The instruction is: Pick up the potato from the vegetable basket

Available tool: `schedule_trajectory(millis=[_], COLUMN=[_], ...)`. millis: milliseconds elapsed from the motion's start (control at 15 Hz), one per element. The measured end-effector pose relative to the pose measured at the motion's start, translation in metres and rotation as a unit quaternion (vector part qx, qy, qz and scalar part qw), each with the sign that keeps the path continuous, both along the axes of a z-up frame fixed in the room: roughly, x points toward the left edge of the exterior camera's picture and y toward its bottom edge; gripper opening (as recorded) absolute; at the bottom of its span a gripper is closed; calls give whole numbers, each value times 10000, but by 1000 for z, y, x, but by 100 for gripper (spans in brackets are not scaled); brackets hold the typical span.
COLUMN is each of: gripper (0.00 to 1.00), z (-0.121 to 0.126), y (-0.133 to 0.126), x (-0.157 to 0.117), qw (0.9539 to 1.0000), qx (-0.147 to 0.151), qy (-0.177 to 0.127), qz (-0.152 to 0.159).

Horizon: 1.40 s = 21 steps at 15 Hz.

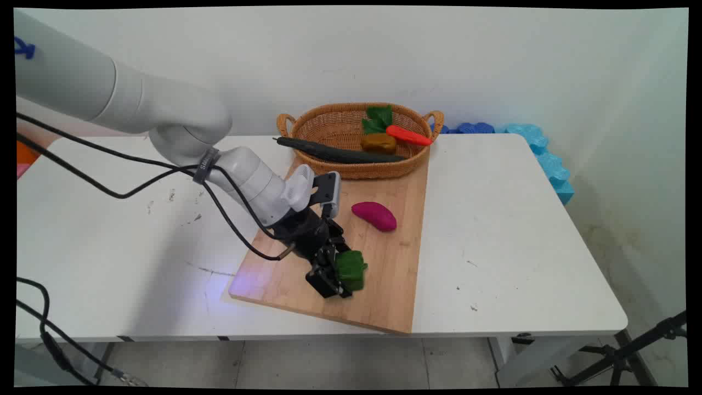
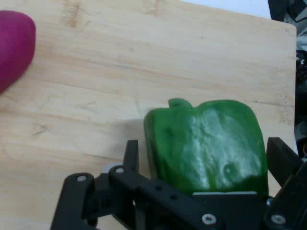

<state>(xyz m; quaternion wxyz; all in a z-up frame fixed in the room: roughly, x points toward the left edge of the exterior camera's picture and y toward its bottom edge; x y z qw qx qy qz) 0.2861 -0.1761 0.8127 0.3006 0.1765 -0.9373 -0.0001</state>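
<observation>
A green pepper [image 2: 206, 143] was between the open fingers of the tool [image 1: 335, 274], stem end pointed away from it, on the cutting board [image 1: 384, 296]; purple sweet potato [image 1: 374, 215] sat nearby.

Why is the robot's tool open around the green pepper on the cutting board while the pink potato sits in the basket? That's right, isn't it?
Not quite. The pink potato is not in the basket; it lies on the cutting board, as the main view shows. The rest holds: the tool has the green pepper between its open fingers on the board.
</observation>
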Motion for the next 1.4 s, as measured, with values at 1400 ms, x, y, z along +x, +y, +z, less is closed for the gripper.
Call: schedule_trajectory(millis=[1400], gripper=[100], z=[93], y=[-85], x=[31], qw=[9959], qx=[-677], qy=[130], qz=[590])
